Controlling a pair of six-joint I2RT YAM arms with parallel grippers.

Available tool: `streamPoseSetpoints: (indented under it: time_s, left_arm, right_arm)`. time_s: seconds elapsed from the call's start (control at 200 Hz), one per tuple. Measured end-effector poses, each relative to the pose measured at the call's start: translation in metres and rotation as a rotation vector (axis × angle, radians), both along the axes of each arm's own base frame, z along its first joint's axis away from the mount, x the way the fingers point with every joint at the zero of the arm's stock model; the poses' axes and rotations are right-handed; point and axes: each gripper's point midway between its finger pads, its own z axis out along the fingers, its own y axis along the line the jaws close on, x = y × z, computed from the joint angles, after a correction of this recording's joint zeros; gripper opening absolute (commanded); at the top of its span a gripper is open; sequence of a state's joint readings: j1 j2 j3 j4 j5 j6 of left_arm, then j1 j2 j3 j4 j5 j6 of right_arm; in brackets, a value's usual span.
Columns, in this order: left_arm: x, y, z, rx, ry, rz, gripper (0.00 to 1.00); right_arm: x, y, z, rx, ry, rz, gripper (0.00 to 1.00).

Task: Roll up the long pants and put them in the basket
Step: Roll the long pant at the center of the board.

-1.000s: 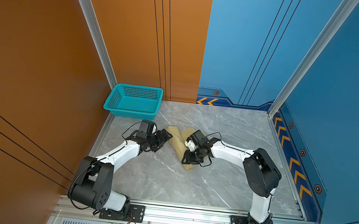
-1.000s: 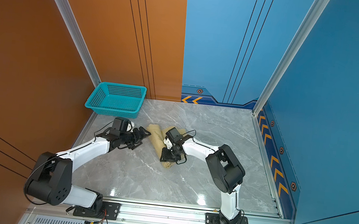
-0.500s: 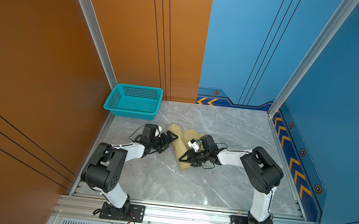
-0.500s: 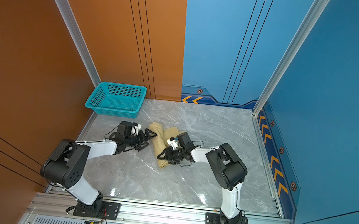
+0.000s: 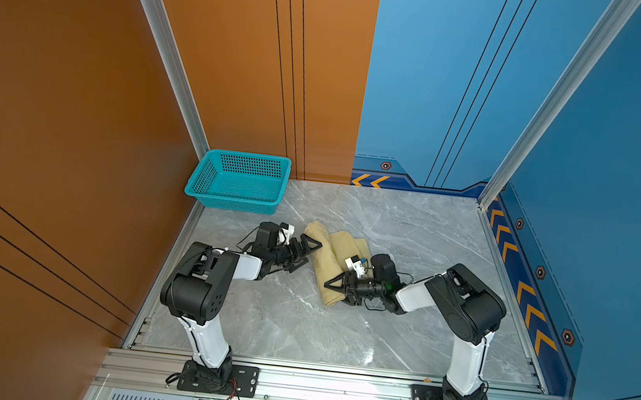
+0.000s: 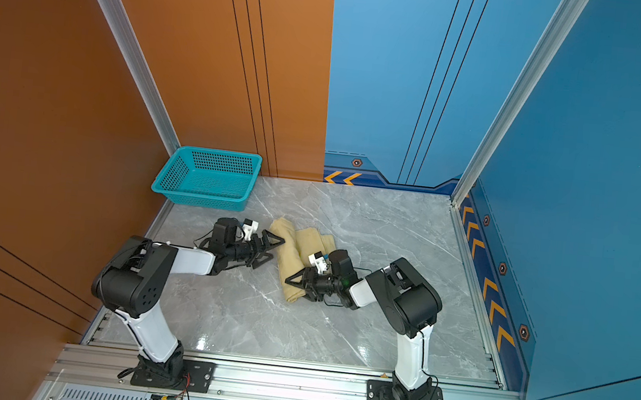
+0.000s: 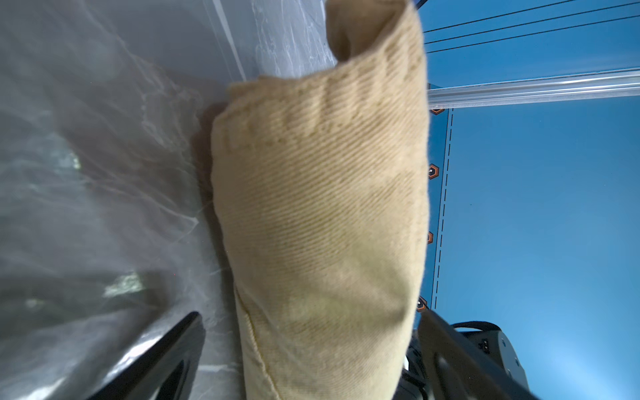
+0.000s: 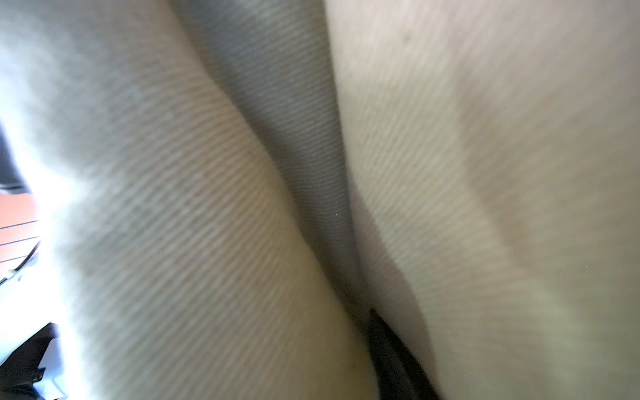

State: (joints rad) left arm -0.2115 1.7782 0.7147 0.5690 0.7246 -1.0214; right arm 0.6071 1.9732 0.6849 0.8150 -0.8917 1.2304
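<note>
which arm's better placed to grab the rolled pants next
Left, likely: the left gripper stands wide open, straddling one end of the pants. The right gripper is pressed into the cloth, its jaws hard to read.

Robot lab cell with orange panels [image 5: 77, 102], blue panels [image 5: 615, 199] and aluminium rail [image 5: 331, 389]

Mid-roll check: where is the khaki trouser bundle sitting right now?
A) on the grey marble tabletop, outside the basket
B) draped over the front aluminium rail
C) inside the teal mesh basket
A: the khaki cloth long pants lie bunched on the grey marble tabletop, apart from the teal plastic mesh basket in the far corner.
</note>
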Motion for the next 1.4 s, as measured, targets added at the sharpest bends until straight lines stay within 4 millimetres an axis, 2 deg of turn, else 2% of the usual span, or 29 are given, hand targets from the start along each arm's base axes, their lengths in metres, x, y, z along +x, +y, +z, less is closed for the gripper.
streamPoseSetpoints:
  time_s: [0.22, 0.41, 0.55, 0.665, 0.806, 0.991, 1.171, 1.401]
  left_arm:
    - [0.001, -0.004, 0.003, -0.025, -0.031, -0.02, 0.99]
    - [-0.014, -0.007, 0.0, -0.032, -0.032, -0.056, 0.99]
    - [-0.018, -0.013, 0.004, -0.043, -0.049, -0.086, 0.98]
    - [-0.017, -0.016, 0.005, -0.058, -0.071, -0.101, 0.99]
    - [-0.014, -0.018, -0.014, -0.07, -0.053, -0.104, 0.99]
    - [0.003, -0.026, -0.01, -0.106, -0.104, -0.115, 0.99]
    - [0.013, -0.041, -0.007, -0.125, -0.121, -0.137, 0.99]
    - [0.006, -0.068, -0.007, -0.131, -0.161, -0.191, 0.97]
  right_arm:
    - [0.002, -0.005, -0.001, 0.091, 0.039, -0.065, 0.57]
    - [0.003, -0.008, 0.002, 0.148, 0.038, -0.096, 0.58]
    - [0.004, -0.011, 0.003, 0.166, 0.056, -0.133, 0.54]
    - [0.003, -0.014, 0.004, 0.176, 0.073, -0.155, 0.54]
    - [0.003, -0.015, 0.005, 0.195, 0.096, -0.172, 0.54]
    - [0.004, -0.015, 0.008, 0.219, 0.11, -0.18, 0.56]
    - [0.004, -0.015, 0.009, 0.231, 0.115, -0.183, 0.58]
    - [0.005, -0.015, 0.011, 0.247, 0.124, -0.189, 0.59]
